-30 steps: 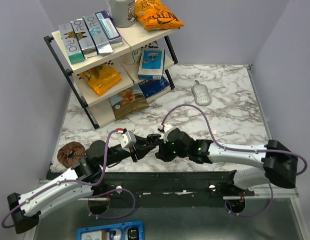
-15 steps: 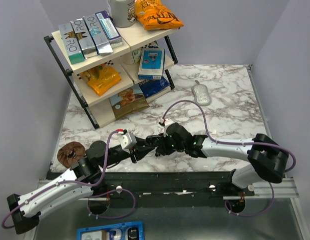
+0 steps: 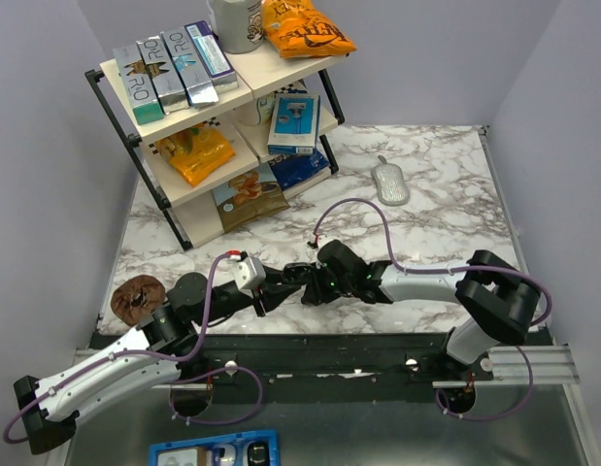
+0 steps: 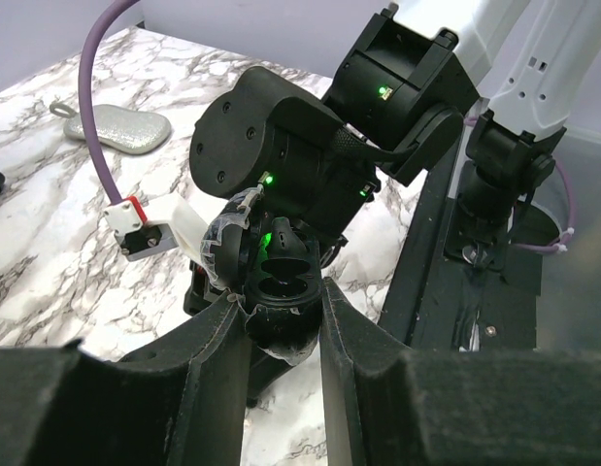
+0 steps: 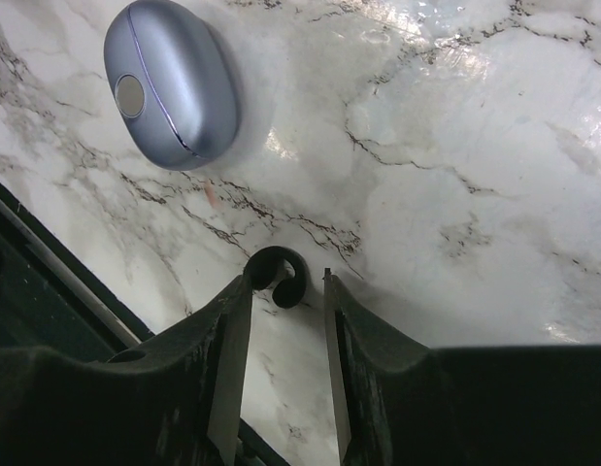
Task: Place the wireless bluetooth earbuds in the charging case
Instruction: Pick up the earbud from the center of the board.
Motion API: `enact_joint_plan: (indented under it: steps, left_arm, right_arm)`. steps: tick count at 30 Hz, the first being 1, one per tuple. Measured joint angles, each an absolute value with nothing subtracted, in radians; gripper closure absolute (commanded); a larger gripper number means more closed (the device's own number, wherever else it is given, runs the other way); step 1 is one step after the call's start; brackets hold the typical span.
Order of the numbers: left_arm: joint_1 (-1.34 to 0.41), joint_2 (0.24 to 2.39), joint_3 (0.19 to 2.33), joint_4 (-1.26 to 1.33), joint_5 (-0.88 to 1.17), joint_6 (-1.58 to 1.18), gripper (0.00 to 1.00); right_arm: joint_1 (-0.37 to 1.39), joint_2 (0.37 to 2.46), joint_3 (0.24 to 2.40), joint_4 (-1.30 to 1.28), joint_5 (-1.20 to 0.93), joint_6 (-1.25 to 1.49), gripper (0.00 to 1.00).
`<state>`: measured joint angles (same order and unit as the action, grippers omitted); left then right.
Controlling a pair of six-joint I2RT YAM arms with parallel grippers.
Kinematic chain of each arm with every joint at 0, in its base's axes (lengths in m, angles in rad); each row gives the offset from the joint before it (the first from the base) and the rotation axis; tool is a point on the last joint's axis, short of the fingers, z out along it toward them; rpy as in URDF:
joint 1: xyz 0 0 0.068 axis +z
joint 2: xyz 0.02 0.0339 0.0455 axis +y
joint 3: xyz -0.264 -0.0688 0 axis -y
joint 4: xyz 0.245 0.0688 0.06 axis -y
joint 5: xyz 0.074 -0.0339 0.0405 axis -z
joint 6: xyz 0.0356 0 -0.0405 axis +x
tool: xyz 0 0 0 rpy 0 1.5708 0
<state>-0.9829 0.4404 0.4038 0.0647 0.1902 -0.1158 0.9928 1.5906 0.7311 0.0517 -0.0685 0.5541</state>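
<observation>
Straddling a black ring earbud (image 5: 271, 256) on the desk (image 5: 455, 146) with jaws parted, the right pincer (image 5: 285, 283) has the shut blue case (image 5: 171, 83) nearby, nothing inserted yet, while the left pincer (image 4: 279, 303) clamps a black oval box (image 4: 281, 262).

right arm (image 3: 417, 282) crowding left fingers (image 4: 208, 359), shelf rack (image 3: 196, 225) far left, tabletop (image 3: 446, 214) open right

Lavender walls (image 3: 48, 146) enclose a marble table (image 3: 446, 214) — stocked shelf rack (image 3: 273, 66) at back-left.
</observation>
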Motion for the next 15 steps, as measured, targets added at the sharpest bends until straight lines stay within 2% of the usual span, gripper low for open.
enact_joint_plan:
  steps: [7, 11, 15]
  left_arm:
    - [-0.983, 0.439, 0.404, 0.065, 0.190, -0.116, 1.00]
    - [-0.983, 0.439, 0.404, 0.065, 0.190, -0.116, 1.00]
    - [-0.983, 0.439, 0.404, 0.065, 0.190, -0.116, 1.00]
  right_arm:
    - [0.986, 1.607, 0.732, 0.057, -0.088, 0.575, 0.64]
    - [0.986, 1.612, 0.733, 0.066, -0.105, 0.586, 0.77]
    - [0.979, 1.612, 0.733, 0.069, -0.110, 0.591, 0.85]
